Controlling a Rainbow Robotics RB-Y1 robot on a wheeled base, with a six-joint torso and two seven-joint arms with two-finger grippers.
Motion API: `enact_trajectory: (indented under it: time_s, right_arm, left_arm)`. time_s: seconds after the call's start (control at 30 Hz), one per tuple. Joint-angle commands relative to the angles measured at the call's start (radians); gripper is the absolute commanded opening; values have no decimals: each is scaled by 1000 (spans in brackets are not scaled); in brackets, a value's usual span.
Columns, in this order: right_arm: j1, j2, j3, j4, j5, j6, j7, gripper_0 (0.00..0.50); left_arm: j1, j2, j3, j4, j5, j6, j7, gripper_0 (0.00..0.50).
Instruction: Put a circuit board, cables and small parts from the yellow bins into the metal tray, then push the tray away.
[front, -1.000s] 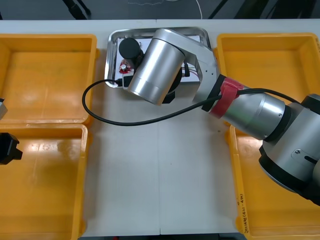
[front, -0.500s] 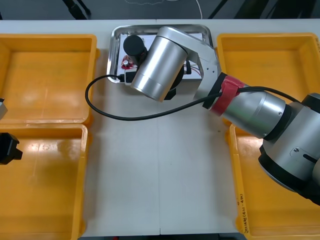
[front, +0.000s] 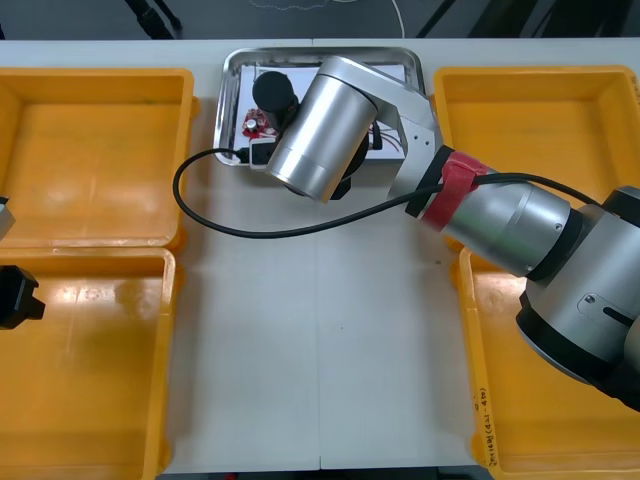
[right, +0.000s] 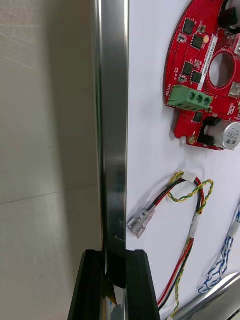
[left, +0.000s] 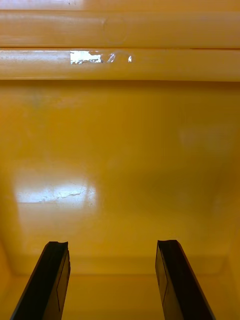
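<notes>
The right hand (right: 114, 257) pinches the near rim of the metal tray (right: 111, 125), fingers narrow, one outside the rim and one inside. Just past the inner finger lie a red and yellow cable (right: 192, 200) and a blue and white cable (right: 222, 260). To the left is the round red circuit board (right: 200, 75).

The step appears to be the push. It calls for driving straight ahead, low and slow, gripping firmly so the tray does not twist.

The left hand (left: 112, 285), fingers wide, hangs over a bare yellow bin (left: 120, 150), well off to the side.

The light table (right: 45, 150) is smooth, and little of it seems left ahead of the tray. Dark floor lies beyond.
</notes>
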Motion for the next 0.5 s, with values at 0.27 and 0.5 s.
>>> enact_trajectory:
  time_s: [0.27, 0.5]
  right_arm:
    - [-57, 19, -31, 5, -27, -15, 49, 0]
    - [-55, 19, -31, 5, -27, -13, 64, 62]
  left_arm:
    - [21, -11, 31, -15, 7, 4, -59, 500]
    - [21, -11, 31, -15, 7, 4, -59, 500]
